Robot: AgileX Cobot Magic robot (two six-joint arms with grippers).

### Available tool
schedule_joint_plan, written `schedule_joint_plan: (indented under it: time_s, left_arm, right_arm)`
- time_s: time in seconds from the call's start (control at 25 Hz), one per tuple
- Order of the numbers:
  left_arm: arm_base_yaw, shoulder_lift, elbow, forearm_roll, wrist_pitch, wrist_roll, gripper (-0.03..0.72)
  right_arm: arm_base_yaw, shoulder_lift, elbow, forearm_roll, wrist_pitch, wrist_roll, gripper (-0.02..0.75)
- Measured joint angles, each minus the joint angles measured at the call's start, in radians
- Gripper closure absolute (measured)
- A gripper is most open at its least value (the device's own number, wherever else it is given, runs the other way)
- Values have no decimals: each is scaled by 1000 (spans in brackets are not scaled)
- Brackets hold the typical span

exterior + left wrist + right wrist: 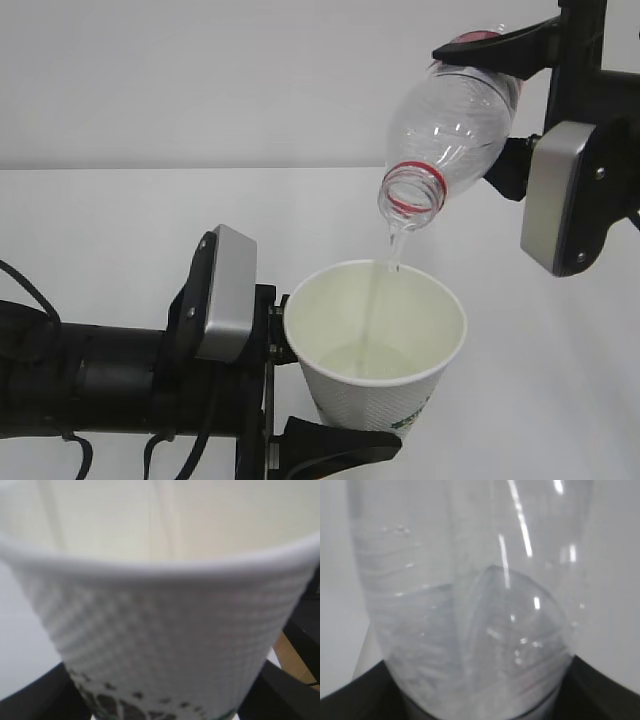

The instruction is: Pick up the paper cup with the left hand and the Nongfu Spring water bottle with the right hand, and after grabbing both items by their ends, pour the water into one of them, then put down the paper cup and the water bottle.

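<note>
Right hand (500, 60) jaws clamp Nongfu Spring water bottle (450, 130) at base, mouth tipped down so water (375, 300) streams into paper cup (375, 345), clenched upright between left hand (300, 400) jaws to catch it.

Bottle (455, 125) just above cup (375, 340)

Clear capless bottle (452, 130) w/ red neck ring is tilting mouth-down, water (378, 300) streaming into the upright white paper cup (375, 345) below.

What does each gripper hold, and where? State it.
Left gripper holds the paper cup by its lower side; right gripper holds the tilted water bottle near its base.
</note>
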Motion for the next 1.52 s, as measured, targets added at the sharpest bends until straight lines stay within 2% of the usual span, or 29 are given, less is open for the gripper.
schedule_joint_plan:
  time_s: [1.52]
  left_arm:
    - [0,0,0,2,0,0,134]
  right_arm:
    - [0,0,0,2,-4,-18,225]
